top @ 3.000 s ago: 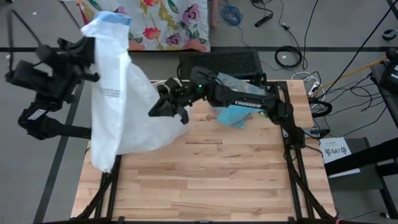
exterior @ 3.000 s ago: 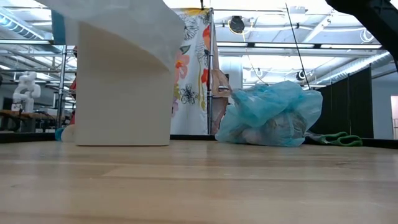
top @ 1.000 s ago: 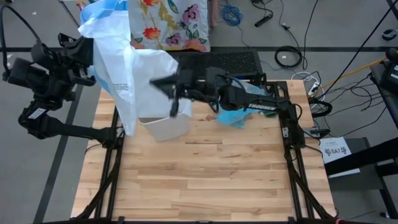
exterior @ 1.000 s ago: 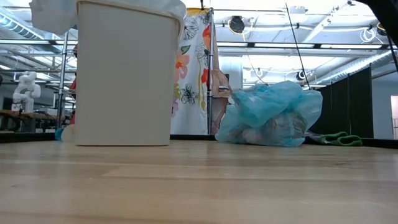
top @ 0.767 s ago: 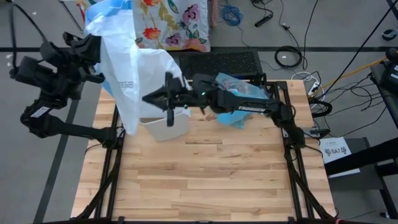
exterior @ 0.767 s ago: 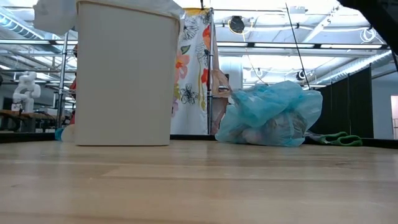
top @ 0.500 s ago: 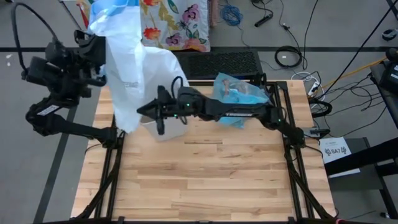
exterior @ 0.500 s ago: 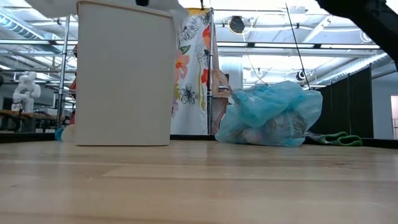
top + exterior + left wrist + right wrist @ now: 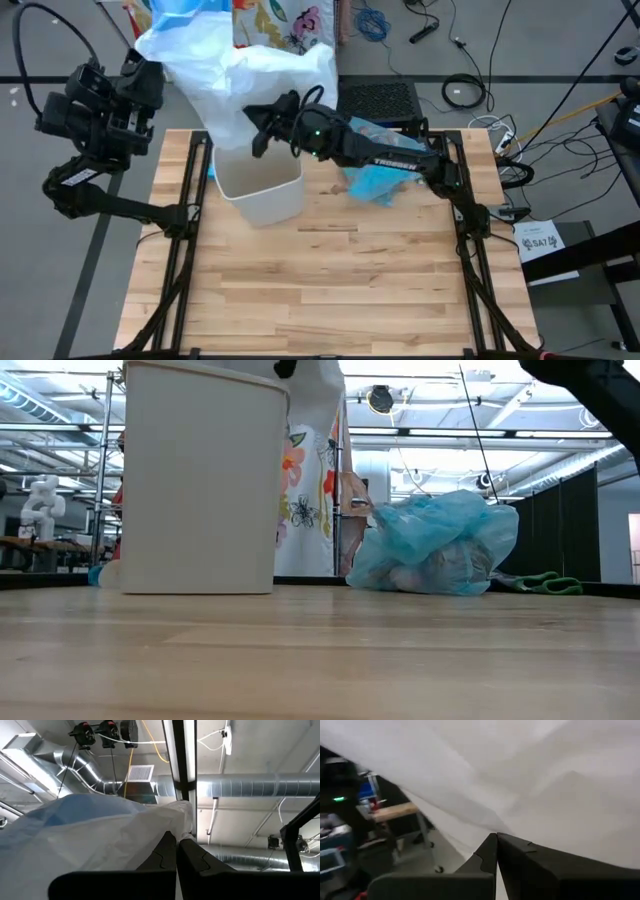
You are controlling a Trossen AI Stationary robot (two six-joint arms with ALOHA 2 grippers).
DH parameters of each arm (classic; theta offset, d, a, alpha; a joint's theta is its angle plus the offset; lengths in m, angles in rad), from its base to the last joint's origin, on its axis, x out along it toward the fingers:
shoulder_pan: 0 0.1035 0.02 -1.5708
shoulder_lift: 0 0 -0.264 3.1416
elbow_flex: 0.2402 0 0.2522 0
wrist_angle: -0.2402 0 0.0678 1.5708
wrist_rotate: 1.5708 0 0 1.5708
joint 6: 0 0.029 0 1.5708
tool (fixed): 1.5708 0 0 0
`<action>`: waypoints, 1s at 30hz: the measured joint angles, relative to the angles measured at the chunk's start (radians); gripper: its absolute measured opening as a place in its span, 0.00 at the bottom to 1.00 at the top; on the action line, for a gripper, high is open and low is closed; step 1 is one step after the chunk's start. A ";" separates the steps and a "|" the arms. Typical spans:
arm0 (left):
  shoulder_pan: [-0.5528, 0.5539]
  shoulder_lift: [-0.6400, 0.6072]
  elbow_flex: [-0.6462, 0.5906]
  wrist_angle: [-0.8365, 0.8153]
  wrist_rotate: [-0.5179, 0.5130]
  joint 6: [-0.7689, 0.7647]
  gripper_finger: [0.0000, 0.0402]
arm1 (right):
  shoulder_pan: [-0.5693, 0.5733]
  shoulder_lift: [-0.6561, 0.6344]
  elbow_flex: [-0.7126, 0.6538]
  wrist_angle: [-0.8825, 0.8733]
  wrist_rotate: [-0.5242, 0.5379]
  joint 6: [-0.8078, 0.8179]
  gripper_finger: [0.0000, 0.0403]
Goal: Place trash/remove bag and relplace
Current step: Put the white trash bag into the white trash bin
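The white bag [image 9: 250, 70] with a blue hem [image 9: 185, 12] is held up over the table's far left, above and behind the white bin [image 9: 262, 186]. My left gripper [image 9: 160, 62] is shut on its upper part. My right gripper [image 9: 262, 122] is shut on it over the bin's far rim. The bin [image 9: 200, 480] stands upright on the table, its opening showing. The full light-blue bag [image 9: 382, 172] lies on the table right of the bin, and pale trash scraps show through it [image 9: 420, 575]. My left gripper pinches a bunched edge of the white bag [image 9: 183, 826] between its two shut fingers, which point upward. The bag spreads away from the fingers, lifted clear. My right gripper pinches the white bag's film [image 9: 492, 827] at its fingertips, reaching nearly level from the table's right. The film hangs slack around them, above the bin.
A black mesh crate [image 9: 375, 98] stands beyond the table's far edge. A flowered cloth [image 9: 285, 25] hangs behind the bag. Cables lie on the floor at the far right. The near half of the wooden table [image 9: 330, 290] is bare boards.
My right gripper has swung from over the bin's near left toward the far edge, taking part of the white bag along. The bag, which hung narrow over the bin's left side, has spread out to the right behind the bin, uncovering the opening. My left gripper has rolled.
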 joint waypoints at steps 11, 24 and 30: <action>-0.001 -0.084 0.002 -0.144 -0.010 0.000 0.00 | 0.115 -0.055 0.000 -0.183 -0.018 -0.139 0.00; 0.000 -0.140 -0.001 -0.748 -0.232 -0.001 0.00 | 0.210 -0.206 -0.001 -0.638 0.329 -0.180 0.00; 0.000 -0.185 -0.001 -0.785 -0.237 -0.001 0.00 | 0.228 -0.298 0.000 -0.955 0.556 -0.029 0.00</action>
